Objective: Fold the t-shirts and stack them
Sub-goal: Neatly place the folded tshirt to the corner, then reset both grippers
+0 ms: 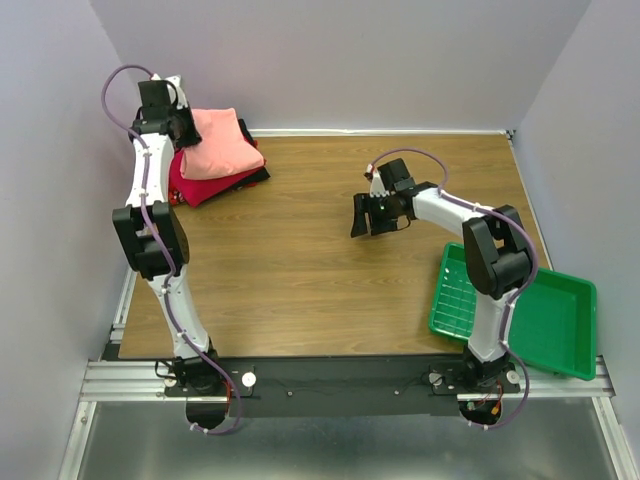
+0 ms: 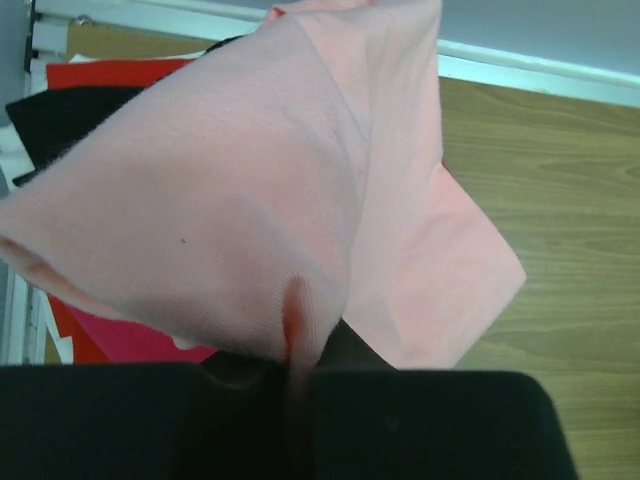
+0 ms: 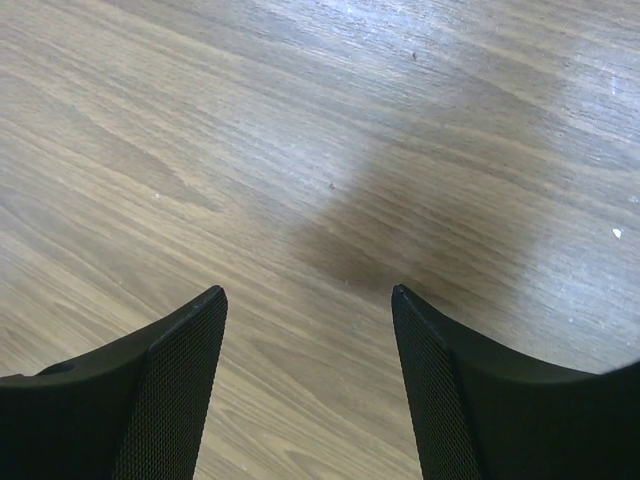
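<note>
Top external view first: the green tray (image 1: 560,320) sits at the near right corner of the table (image 1: 320,270), right by the right arm's base, so I'll use that as the reference. The t-shirts are all piled at the far left corner, diagonally across from the green tray and well apart from it. The salmon-pink t-shirt (image 1: 222,145) is on top. A red t-shirt (image 1: 200,188) and a bit of a black t-shirt (image 1: 258,177) poke out from under it on the side facing the green tray.

The left fingers (image 1: 180,127) are at the pile's edge farthest from the green tray. The left wrist cam shows them clenched on a pinch of the salmon-pink t-shirt (image 2: 250,200). A fold of the cloth runs down between the left fingers (image 2: 345,352) and the fabric tents up toward the lens. Under it you can see the red t-shirt (image 2: 110,72), the black t-shirt (image 2: 60,120) and a strip of a magenta t-shirt (image 2: 140,340), all lying flat.

The right fingers (image 1: 372,215) hang over bare table between the green tray and the pile, nearer the green tray. They're spread wide with nothing in them. The right wrist cam confirms it: both right fingers (image 3: 180,370) are apart with only wood grain and a shadow between them.
</note>
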